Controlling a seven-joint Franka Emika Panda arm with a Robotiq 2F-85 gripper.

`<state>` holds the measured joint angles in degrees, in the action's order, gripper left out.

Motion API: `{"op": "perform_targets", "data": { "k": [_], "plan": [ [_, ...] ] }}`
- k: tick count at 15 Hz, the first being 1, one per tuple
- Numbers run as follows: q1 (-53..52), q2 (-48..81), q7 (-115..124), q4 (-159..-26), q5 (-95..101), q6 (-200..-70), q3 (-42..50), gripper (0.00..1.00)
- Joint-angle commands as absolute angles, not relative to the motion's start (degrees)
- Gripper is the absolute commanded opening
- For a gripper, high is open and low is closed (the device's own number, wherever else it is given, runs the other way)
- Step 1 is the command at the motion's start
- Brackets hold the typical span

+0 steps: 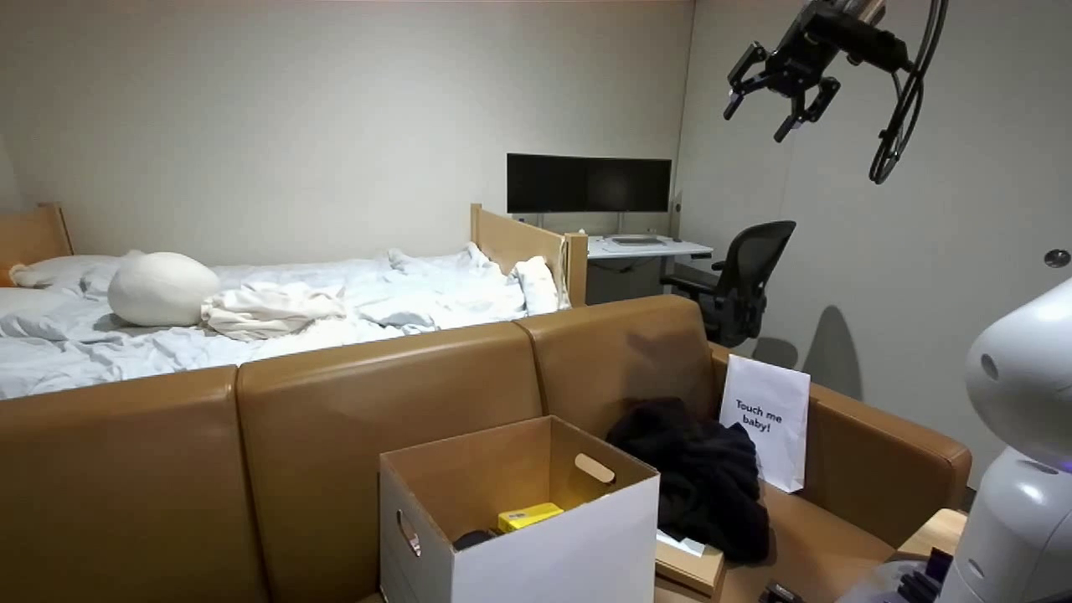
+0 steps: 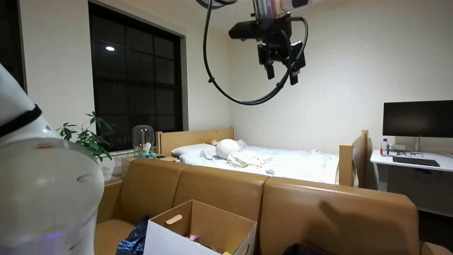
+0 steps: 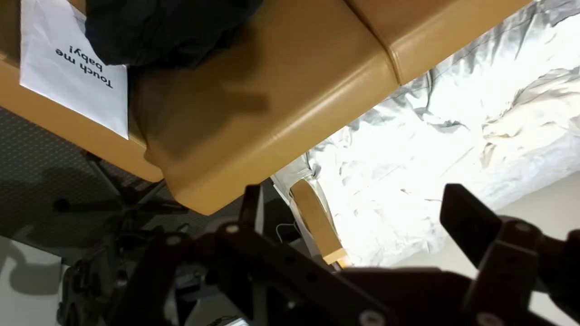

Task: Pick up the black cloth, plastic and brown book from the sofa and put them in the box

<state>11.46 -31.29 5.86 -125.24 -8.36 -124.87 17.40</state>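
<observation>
In an exterior view, a tan sofa [image 1: 385, 385] runs before a white-sheeted bed [image 1: 435, 280]; the black cloth [image 1: 695, 477] lies on the sofa just beside the box [image 1: 557, 553], near the partly hidden brown book [image 1: 692, 569]. The tool [image 1: 757, 122] hangs high above — jaws parted, released. In an exterior view, a dark window [image 2: 136, 71] lies beyond the sofa, the tool aloft. In the wrist view, the cloth appears at the upper edge — well apart from the tool.

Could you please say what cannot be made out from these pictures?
Floor of the box, both exterior views: mostly hidden by its near wall.
Part of the brown book, in an exterior view: behind the box.
Rest of the black cloth, wrist view: cut off by top edge.
</observation>
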Motion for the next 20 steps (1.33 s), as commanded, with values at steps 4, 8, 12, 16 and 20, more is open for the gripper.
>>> {"op": "perform_targets", "data": {
  "k": [4,8,12,16,20],
  "plan": [
    [12.7,-28.1,5.4,-124.8,-9.0,-125.6,16.3,1.00],
    [12.5,-27.3,7.6,-124.6,-8.9,-125.2,14.9,1.00],
    [11.8,-13.9,13.8,-119.7,-13.6,-129.0,15.2,1.00],
    [12.1,0.1,17.8,-115.2,-16.4,-137.6,15.0,1.00],
    [13.6,15.5,21.2,-108.0,-15.3,-137.1,15.6,1.00]
  ]
}}
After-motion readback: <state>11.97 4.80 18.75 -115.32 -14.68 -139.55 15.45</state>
